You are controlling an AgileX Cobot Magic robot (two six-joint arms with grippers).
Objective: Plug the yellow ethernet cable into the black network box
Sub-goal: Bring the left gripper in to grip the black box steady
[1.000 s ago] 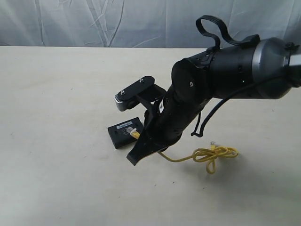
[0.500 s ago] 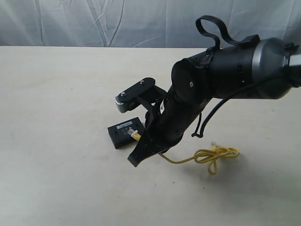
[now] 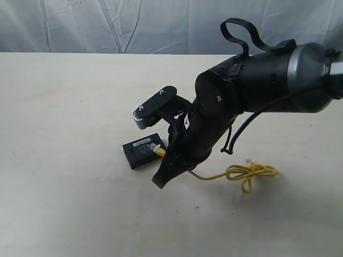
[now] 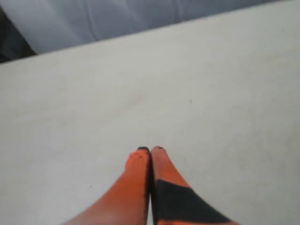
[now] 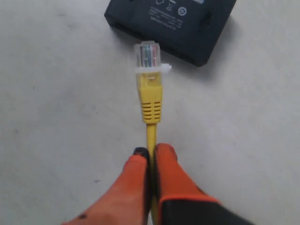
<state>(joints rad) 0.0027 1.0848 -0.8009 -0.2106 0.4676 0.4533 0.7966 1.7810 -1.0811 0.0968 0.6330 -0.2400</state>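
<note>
The black network box lies flat on the table, its pale label up; the right wrist view shows it too. My right gripper is shut on the yellow ethernet cable just behind its clear plug. The plug tip hovers right before the box's side face, a small gap apart. From outside, the plug end sticks out at the box's right edge, and the cable's remaining length trails right into a loose loop. My left gripper is shut on nothing above bare table.
The right arm's bulky black body hangs over the table middle, hiding part of the cable. A camera bracket sticks out just behind the box. A wrinkled grey backdrop runs along the far table edge.
The right gripper has shifted slightly right and away from the box, carrying the plug with it. The loose loop has been dragged a little to the right.
</note>
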